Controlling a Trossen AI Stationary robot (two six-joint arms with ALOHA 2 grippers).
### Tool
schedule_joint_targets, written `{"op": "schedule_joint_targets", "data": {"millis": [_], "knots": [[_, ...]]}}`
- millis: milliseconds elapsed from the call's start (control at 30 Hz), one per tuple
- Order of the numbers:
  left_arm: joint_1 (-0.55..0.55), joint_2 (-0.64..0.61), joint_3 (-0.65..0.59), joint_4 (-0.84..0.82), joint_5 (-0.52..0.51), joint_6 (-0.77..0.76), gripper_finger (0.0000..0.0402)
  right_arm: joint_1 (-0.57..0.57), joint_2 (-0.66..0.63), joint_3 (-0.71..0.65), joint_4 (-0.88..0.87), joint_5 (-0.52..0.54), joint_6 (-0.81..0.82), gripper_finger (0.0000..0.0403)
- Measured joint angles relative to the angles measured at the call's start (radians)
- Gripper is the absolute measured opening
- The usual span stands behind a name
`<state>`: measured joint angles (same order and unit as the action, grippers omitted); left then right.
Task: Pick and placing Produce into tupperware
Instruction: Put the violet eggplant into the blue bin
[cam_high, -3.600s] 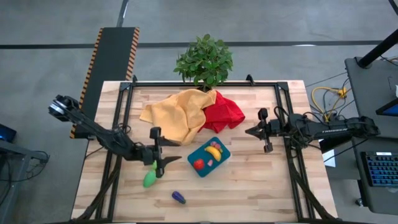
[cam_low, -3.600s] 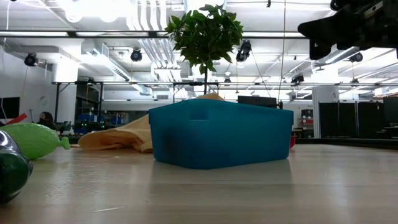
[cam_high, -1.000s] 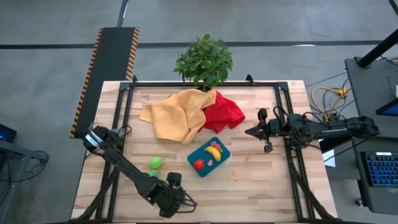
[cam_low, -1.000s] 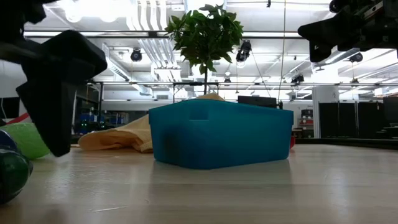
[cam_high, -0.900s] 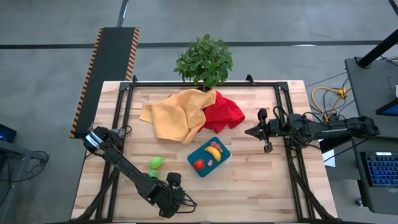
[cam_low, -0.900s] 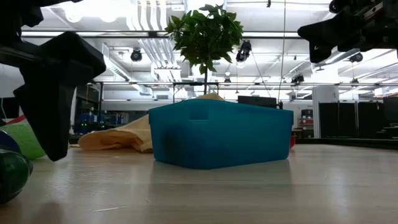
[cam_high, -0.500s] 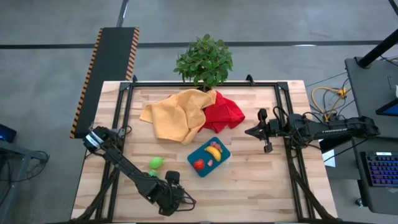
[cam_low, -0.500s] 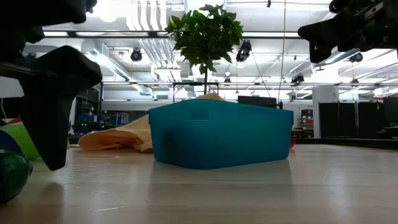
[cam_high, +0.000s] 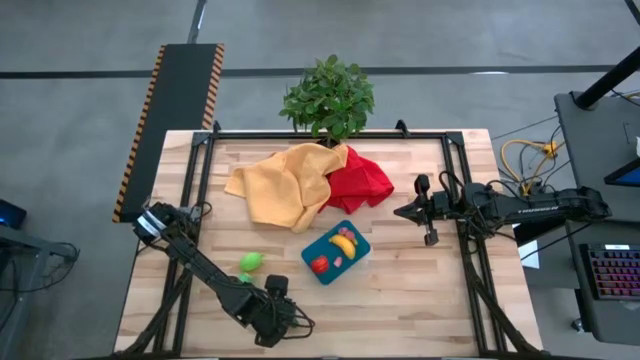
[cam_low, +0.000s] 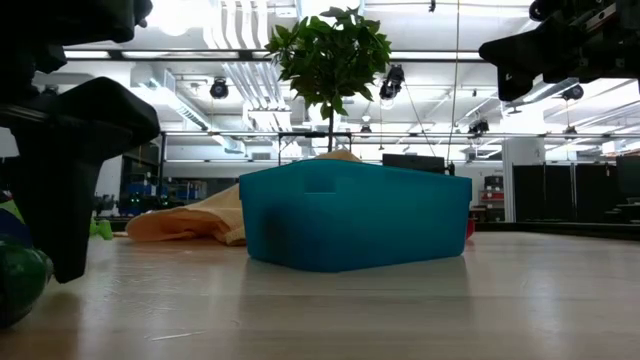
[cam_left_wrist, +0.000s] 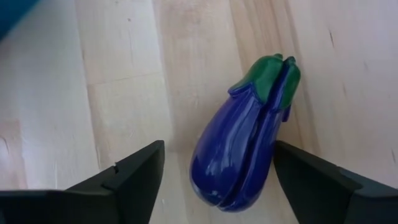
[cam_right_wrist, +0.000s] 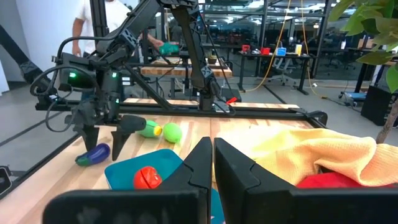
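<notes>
Left gripper (cam_left_wrist: 214, 180) open, fingers straddling eggplant (cam_left_wrist: 245, 146), lower centre of left wrist view, on table (cam_high: 420, 290) below-left of tupperware (cam_high: 336, 252). Risk: glossy, tapered plastic could squirt out as jaws close off-centre. Right gripper (cam_high: 428, 212) mid-right in high view, apparently closed. Tupperware smooth teal, rounded corners.

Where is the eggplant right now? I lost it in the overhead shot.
The eggplant lies on the table's near-left part, between the open left gripper's fingers; the right wrist view shows it beside the tupperware.
</notes>
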<state>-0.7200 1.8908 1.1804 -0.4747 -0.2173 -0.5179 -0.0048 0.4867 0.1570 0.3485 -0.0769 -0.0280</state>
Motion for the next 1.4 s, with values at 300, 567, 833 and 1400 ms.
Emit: {"op": "schedule_joint_targets", "data": {"millis": [300, 567, 833, 1400], "knots": [[0.001, -0.006, -0.001, -0.011, -0.002, 0.009, 0.022, 0.0, 0.0, 0.0, 0.0, 0.0, 0.0, 0.0009], [0.001, -0.008, 0.002, -0.011, -0.005, 0.036, 0.0178, 0.0, 0.0, 0.0, 0.0, 0.0, -0.001, 0.0009], [0.001, -0.009, 0.007, -0.006, -0.004, 0.063, 0.0161, 0.0, 0.0, 0.0, 0.0, 0.0, -0.001, 0.0009], [0.021, -0.033, 0.019, 0.005, -0.027, 0.159, 0.016, 0.0, 0.0, 0.0, 0.0, 0.0, -0.001, 0.0009]]}}
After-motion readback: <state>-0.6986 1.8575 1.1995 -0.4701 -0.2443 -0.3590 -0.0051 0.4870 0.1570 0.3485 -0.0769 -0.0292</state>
